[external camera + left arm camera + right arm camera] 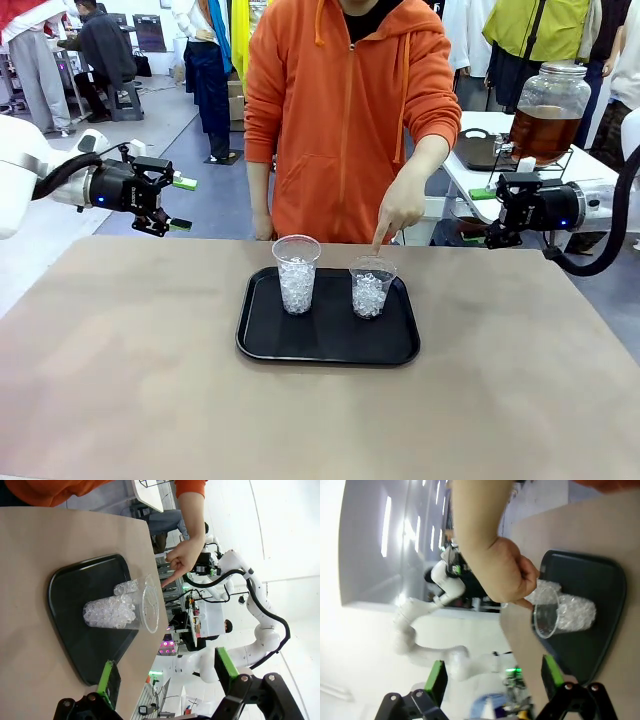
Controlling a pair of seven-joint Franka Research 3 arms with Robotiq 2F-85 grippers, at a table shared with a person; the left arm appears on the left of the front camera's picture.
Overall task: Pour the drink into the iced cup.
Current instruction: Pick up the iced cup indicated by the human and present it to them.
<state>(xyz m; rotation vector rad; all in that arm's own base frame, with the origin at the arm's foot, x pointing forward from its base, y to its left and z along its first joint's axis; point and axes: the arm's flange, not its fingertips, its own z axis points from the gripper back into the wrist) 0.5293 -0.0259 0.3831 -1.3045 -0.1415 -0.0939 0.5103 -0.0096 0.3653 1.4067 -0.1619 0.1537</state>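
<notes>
Pointing with a finger, the person's hand marks the iced cup, at 3 o'clock of the taller cup on the tray. The left hand and right hand hang released, empty. The drink is in a jar at 2 o'clock, off the table. It seems the cup is being chosen; next, one hand must fetch the drink.

Left arm raised, jaws wide apart; right arm raised, jaws wide apart.
</notes>
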